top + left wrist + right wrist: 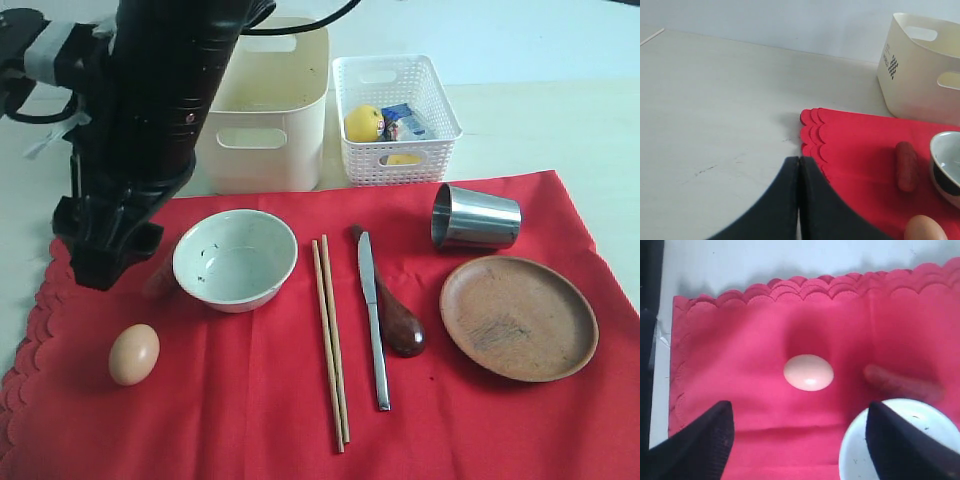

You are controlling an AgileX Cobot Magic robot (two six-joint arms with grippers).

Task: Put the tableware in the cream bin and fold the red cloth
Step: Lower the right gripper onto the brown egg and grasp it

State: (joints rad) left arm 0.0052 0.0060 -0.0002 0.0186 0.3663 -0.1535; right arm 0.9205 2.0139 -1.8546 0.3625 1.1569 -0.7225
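1. A wide bright red fabric cloth (250, 400) lay nearest, carrying a pale green-white bowl (235, 259).
2. The left gripper (799, 172) was pressed together.
3. The right gripper (799, 440) was spread above the egg.
4. The tall cream plastic bin (265, 110) stood behind.

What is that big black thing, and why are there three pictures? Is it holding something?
That black thing is a robot arm. The robot has two arms, each ending in a pincher called a gripper. One picture looks at the whole table. The other two come from small cameras on the wrists. The left gripper is shut and holds nothing. The right gripper is open above the egg, holding nothing either. On the red cloth lie a bowl, chopsticks, a knife, a wooden spoon, a steel cup and a wooden plate. Behind stand a cream bin and a white basket.
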